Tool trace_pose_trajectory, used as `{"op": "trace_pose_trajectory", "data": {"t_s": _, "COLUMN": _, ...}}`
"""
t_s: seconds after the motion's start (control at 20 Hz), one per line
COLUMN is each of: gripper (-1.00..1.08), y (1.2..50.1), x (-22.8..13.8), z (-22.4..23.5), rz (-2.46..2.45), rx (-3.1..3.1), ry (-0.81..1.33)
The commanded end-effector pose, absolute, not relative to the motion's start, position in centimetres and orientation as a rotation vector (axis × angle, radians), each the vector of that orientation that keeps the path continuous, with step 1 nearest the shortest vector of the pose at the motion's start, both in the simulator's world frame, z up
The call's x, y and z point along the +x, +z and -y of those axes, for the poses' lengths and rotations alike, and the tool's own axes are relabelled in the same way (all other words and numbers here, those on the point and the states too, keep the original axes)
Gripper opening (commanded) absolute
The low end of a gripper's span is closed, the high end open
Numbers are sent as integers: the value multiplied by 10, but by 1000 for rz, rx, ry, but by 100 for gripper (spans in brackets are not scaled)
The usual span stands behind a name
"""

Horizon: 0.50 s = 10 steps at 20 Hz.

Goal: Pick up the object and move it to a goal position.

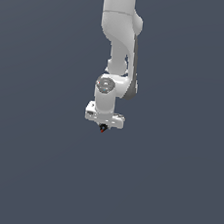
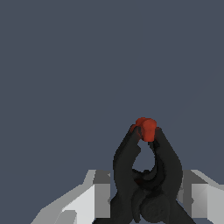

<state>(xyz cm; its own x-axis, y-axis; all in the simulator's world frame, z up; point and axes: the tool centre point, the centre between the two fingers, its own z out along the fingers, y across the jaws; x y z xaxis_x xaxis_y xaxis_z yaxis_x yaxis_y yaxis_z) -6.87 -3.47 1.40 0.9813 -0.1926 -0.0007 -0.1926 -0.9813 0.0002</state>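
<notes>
The object [image 2: 145, 127] is a black clamp with red tips, between my grey-white fingertips in the wrist view. In the exterior view it shows as a tiny black shape [image 1: 102, 130] just under the white gripper [image 1: 102, 128]. The gripper [image 2: 145, 131] is shut on the object, with a grey-white finger on either side of it. The white arm comes down from the top of the exterior view and holds the gripper pointing down in mid picture. The object's far side is hidden by the fingers.
A plain dark grey-blue surface [image 1: 174, 190] fills both views. No other objects, containers or edges show. No goal marker is in view.
</notes>
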Motion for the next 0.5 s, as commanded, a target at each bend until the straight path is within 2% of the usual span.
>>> {"op": "trace_pose_trajectory", "data": {"t_s": 0.0, "gripper": -100, "y": 14, "x": -68, "z": 35, "rz": 304, "rx": 3127, "ry": 0}}
{"op": "trace_pose_trajectory", "data": {"t_s": 0.45, "gripper": -100, "y": 16, "x": -68, "z": 35, "rz": 305, "rx": 3127, "ry": 1}}
